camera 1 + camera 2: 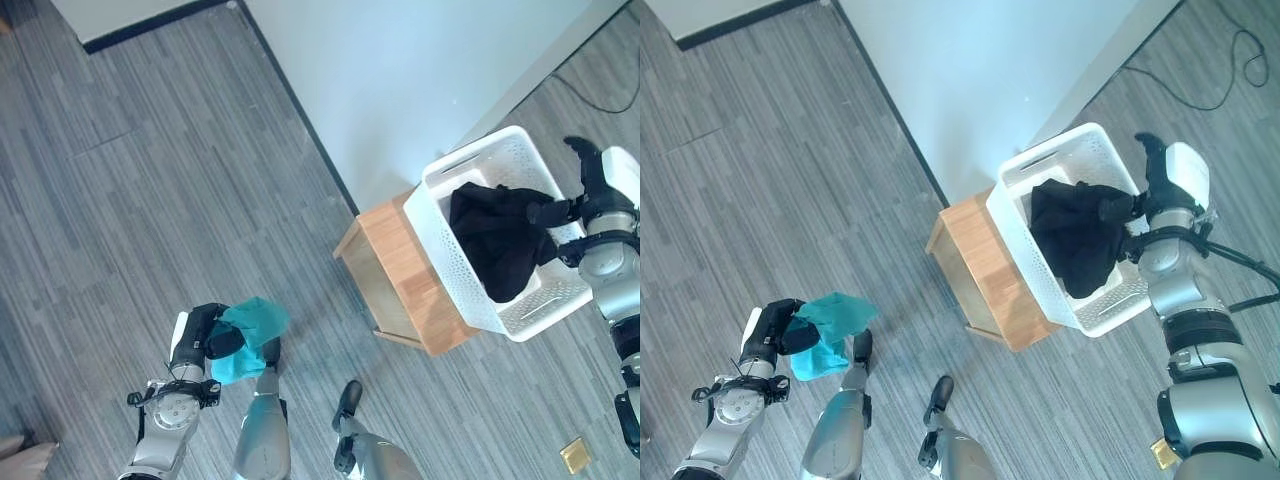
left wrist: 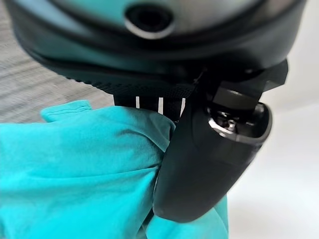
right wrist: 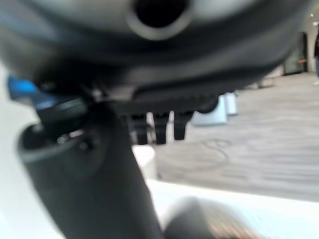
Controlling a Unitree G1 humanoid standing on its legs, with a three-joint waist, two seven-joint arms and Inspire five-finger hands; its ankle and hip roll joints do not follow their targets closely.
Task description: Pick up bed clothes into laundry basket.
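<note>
A teal cloth [image 1: 250, 335] hangs bunched in the left hand [image 1: 205, 335], low over the grey floor [image 1: 150, 180] at the robot's left side. In the left wrist view the thumb [image 2: 209, 154] presses into the teal folds with the fingers curled behind them, so the hand grips the cloth.

A black garment [image 1: 500, 240] already lies heaped in the white basket [image 1: 455, 270], draped toward the side nearest the right arm. The basket sits tilted on a small wooden stand [image 1: 400, 270], which stands against a white wall [image 1: 400, 70].

The right hand [image 1: 1170, 180] is at the basket's far rim, just beside the black garment. In the right wrist view its fingers [image 3: 159, 127] point straight out and its thumb stands apart, holding nothing.
</note>
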